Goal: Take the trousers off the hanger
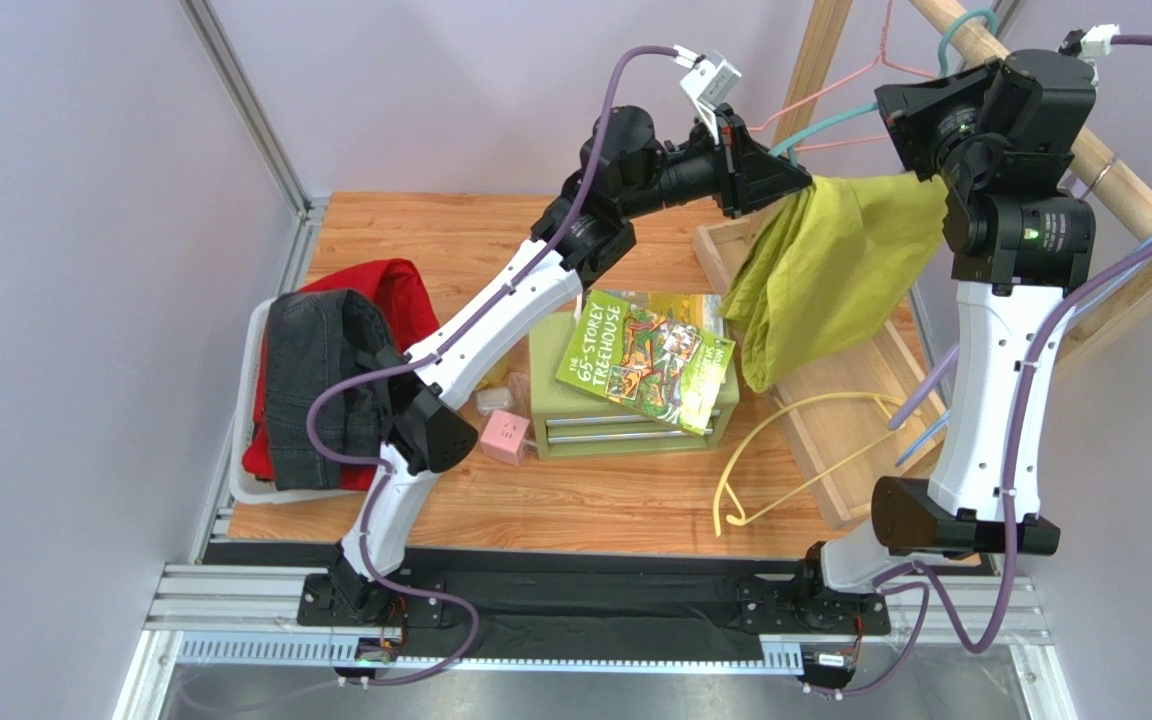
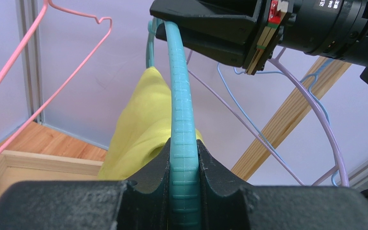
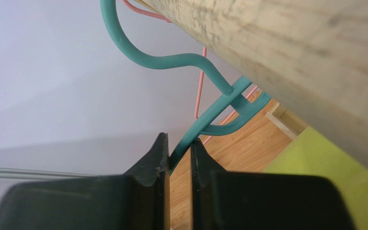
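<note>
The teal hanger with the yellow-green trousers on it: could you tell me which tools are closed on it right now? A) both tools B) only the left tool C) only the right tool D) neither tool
A: the left tool clamps the teal hanger on its arm above the yellow-green trousers, and the right tool pinches it just below the hook.

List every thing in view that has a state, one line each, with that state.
Left tool: shut on the teal hanger.
Right tool: shut on the teal hanger.
Teal hanger: on the wooden rail, held by both tools.
Yellow-green trousers: draped over the teal hanger.
Red trousers: off any hanger, piled in the bin.
Yellow hanger: bare, lying on the table.
Book: closed.
</note>
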### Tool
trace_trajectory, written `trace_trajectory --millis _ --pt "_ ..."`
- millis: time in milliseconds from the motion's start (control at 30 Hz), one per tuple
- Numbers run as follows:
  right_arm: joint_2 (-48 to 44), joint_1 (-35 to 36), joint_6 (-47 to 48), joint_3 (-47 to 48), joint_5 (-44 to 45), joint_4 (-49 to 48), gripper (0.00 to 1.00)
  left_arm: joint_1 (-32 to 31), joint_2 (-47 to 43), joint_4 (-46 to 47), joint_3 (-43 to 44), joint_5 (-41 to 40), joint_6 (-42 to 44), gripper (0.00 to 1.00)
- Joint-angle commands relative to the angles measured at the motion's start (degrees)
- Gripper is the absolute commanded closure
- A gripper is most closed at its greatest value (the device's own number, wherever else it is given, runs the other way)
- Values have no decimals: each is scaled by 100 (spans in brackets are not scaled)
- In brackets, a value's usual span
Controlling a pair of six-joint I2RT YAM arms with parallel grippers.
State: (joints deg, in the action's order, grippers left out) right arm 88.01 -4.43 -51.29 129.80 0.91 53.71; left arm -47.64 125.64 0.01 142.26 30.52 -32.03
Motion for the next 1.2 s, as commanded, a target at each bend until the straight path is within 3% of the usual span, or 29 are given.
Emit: trace_trajectory --millis 0,333,667,800,967,1100,1167 --pt "182 -137 -207 -95 -433 -1108 100 -132 -295 351 329 956 -295 100" --pt "-47 -181 -66 -86 -1127 -1688 100 -140 -374 148 110 771 -356 100" --pt "-249 -269 408 -253 -1936 -2550 100 -290 -488 25 -40 1157 -462 100" --pt "-266 -340 365 -139 -2121 -2664 100 -342 -453 43 -66 1359 -786 100" --pt "-433 -454 67 -112 -2077 -2129 100 -474 -620 -114 -250 1404 -752 100" --pt "-609 -533 -30 -157 -2418 -2085 100 -492 -804 -186 -365 1430 -839 93" --pt "-679 -577 -126 -235 -2464 -1970 100 -501 -954 -212 -505 1465 -866 84"
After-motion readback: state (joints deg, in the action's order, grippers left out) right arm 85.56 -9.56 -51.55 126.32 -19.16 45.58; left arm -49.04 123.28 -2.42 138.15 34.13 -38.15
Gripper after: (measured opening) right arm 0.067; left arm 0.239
